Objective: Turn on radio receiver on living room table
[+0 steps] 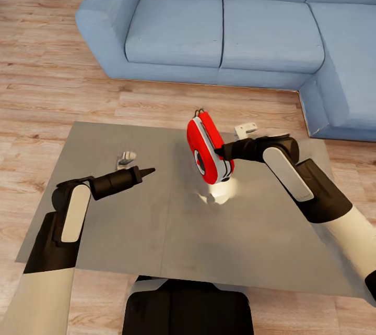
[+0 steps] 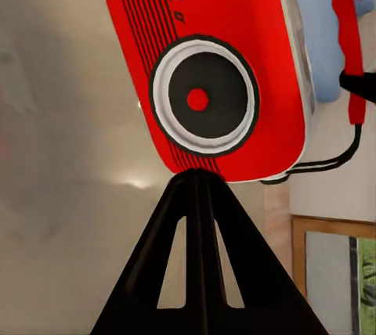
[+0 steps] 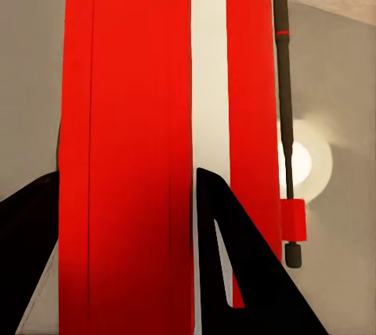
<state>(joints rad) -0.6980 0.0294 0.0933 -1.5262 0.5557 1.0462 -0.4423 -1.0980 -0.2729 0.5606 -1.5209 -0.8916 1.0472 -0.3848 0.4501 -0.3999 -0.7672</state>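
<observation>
Our right gripper (image 1: 223,153) is clamped on the radio (image 1: 208,150), forearm angled in from the table's right edge. Our left gripper (image 1: 148,171) has fingers pressed together, pointing toward the radio's face, arm extended forward.

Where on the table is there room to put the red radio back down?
The table is bare between the left gripper and right gripper, and along its near edge. It is crowded only where the radio hangs above the top and where the small white objects lie.

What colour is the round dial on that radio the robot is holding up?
The flat red radio receiver has a black dial, white-ringed with a red centre dot; the left wrist view shows it best.
</observation>
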